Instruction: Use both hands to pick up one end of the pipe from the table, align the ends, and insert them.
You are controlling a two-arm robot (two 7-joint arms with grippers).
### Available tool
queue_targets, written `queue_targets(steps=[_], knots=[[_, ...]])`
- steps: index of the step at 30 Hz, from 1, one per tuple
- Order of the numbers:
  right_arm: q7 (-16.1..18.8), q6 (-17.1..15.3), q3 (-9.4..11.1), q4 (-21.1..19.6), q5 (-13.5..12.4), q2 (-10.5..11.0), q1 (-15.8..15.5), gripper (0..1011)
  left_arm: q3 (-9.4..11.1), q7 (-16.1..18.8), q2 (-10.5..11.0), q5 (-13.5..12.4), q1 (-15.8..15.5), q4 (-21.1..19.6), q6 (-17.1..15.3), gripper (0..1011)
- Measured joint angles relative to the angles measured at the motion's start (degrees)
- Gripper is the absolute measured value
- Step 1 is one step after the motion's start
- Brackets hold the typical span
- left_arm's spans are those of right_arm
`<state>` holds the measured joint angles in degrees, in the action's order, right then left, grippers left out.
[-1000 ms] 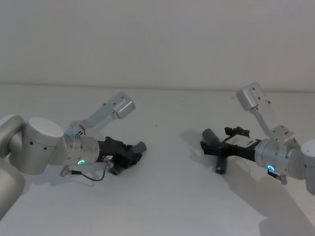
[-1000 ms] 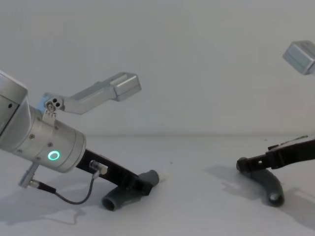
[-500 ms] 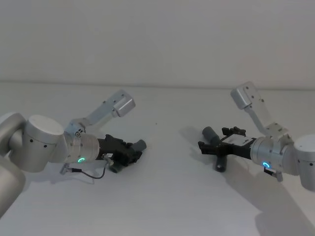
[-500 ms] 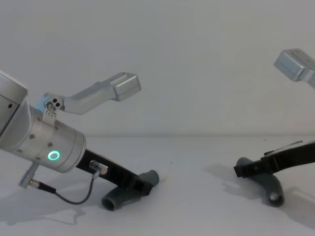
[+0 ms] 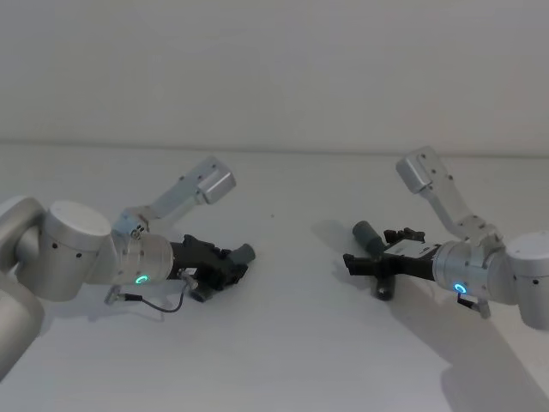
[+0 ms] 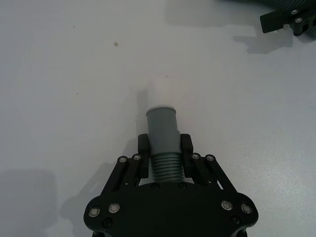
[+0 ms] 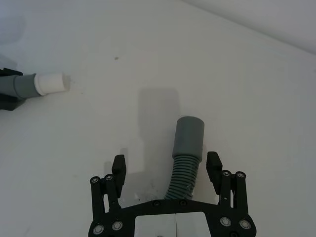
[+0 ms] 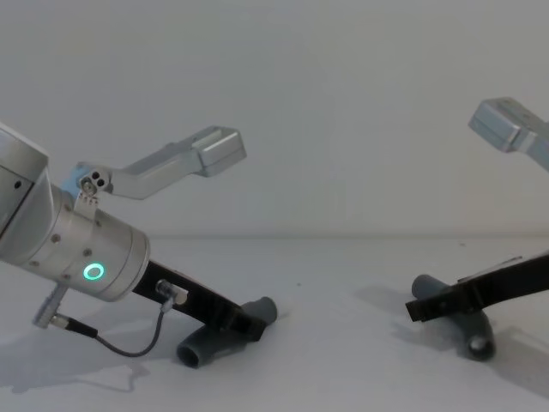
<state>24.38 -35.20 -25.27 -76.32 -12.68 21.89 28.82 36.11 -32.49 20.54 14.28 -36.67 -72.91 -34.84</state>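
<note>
Clamped shut in the left tool (image 6: 164, 143), on the ribbed neck just behind the smooth collar: left pipe piece (image 6: 162, 131), held low over the table (image 6: 59, 74). Spread wide at the right tool (image 7: 166, 162), straddling the right pipe piece (image 7: 187, 143) without touching, nearer one finger. Risk on closing: nudging or rolling that piece, seemingly loose on the table, skewing its collar. Well apart from the left collar.

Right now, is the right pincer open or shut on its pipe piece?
Open. The right pincer has its fingers spread on either side of the pipe piece, with white table showing between them and it.
</note>
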Motion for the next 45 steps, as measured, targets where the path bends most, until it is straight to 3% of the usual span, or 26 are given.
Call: queue_targets(steps=[45], knots=[[-0.74,-3.59,2.52,1.57,-1.11,-1.6,-0.26,1001,0.0,0.0,0.0,-0.01,0.0,0.0,0.0,365]])
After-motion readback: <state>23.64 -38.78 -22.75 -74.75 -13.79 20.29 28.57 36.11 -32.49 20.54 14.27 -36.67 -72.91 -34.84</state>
